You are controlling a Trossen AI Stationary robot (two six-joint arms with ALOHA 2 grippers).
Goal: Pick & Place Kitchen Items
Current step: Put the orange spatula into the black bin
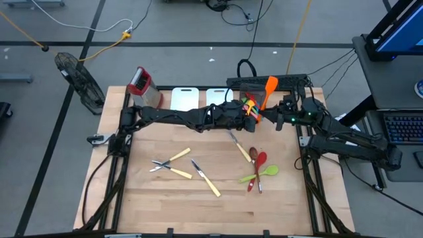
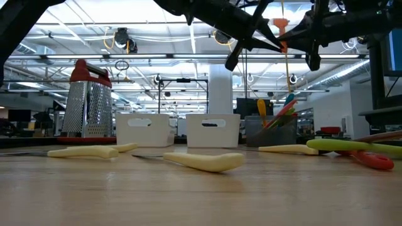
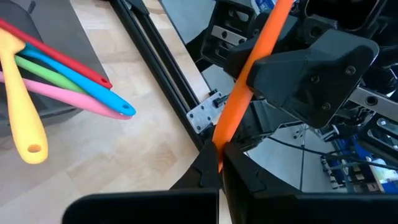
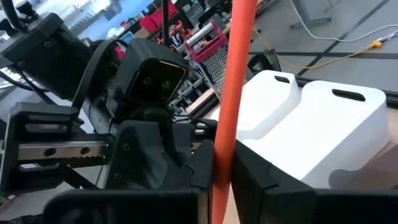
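An orange spatula [image 1: 269, 88] is up in the air at the table's far right, beside the dark bin [image 1: 261, 84], with both grippers on its handle. My left gripper [image 3: 219, 158], reaching across from the left, is shut on the handle's end. My right gripper [image 4: 221, 180] is shut on the handle farther up. The spatula's head [image 2: 279, 25] shows high in the low view. The bin holds red, green, blue, pink and yellow utensils [image 3: 68, 81], whose handles lean out over its rim. My left gripper pinches the free end of the orange handle [image 3: 217, 140] between its two fingertips. The handle rises away from the fingers at a slant, clear of the table. My right gripper pinches the same handle farther along [image 4: 225, 143] between its two fingers, which lie across it. The handle stands upright through this hold.
Yellow-handled metal pieces [image 1: 170, 163], a wooden-handled one [image 1: 242, 149], and red [image 1: 256, 166] and green [image 1: 262, 173] spoons lie on the wood. Two white bins [image 1: 201, 98] and a red-topped grater [image 1: 142, 86] stand along the far edge.
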